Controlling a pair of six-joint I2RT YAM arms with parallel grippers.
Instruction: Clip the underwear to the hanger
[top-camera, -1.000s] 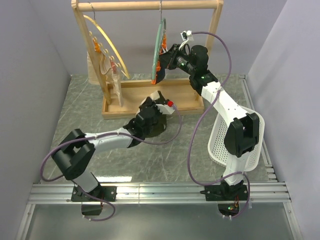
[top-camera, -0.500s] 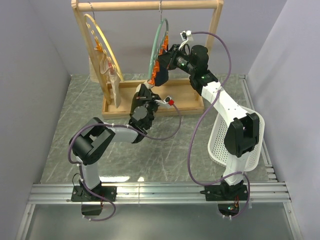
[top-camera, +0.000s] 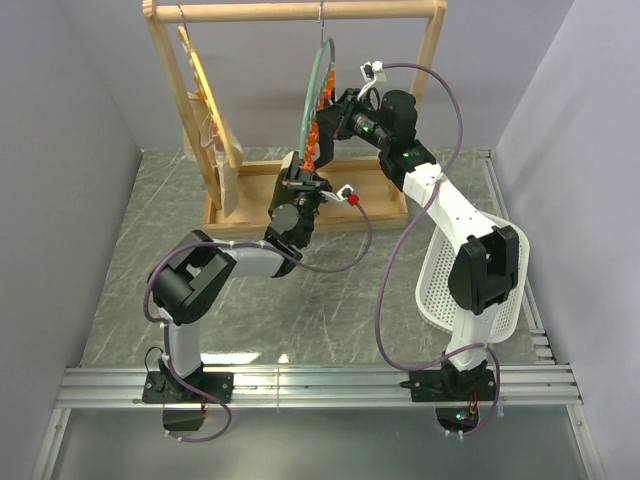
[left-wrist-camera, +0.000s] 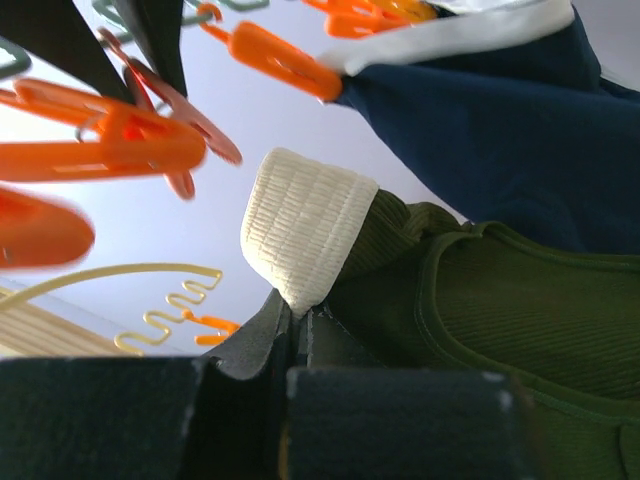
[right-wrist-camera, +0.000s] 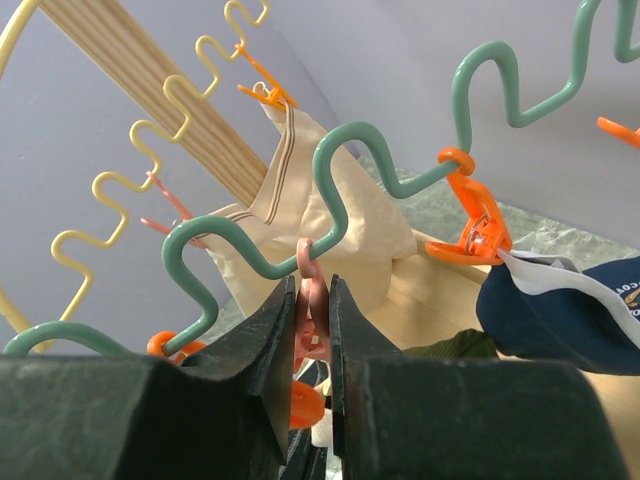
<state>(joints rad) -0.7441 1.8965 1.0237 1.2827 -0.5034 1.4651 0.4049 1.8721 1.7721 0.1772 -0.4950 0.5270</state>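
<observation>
The teal-green hanger (top-camera: 316, 90) hangs from the wooden rack, with orange clips (left-wrist-camera: 110, 145) along its wavy arc (right-wrist-camera: 350, 150). My right gripper (top-camera: 322, 128) is shut on one pale orange clip (right-wrist-camera: 312, 290), its fingers pressing the clip's sides just below the arc. My left gripper (top-camera: 300, 178) is raised just under those clips and is shut on the cream-tan waistband (left-wrist-camera: 305, 225) of the olive-green underwear (left-wrist-camera: 520, 310). The waistband corner stands up from the closed jaws, close below the clips. A bit of the olive fabric (right-wrist-camera: 455, 345) shows under the right gripper.
A navy garment with white trim (left-wrist-camera: 500, 110) is clipped to the teal hanger beside the underwear. The cream-yellow hanger (top-camera: 205, 80) holds a beige garment (right-wrist-camera: 330, 220) at the rack's left. The rack's wooden base (top-camera: 380, 205) lies below. A white mesh basket (top-camera: 440, 280) sits at the right.
My left arm rose a little to the hanger's clips, carrying the underwear. The cream-yellow hanger has swung edge-on. My right gripper has held still on its clip.
</observation>
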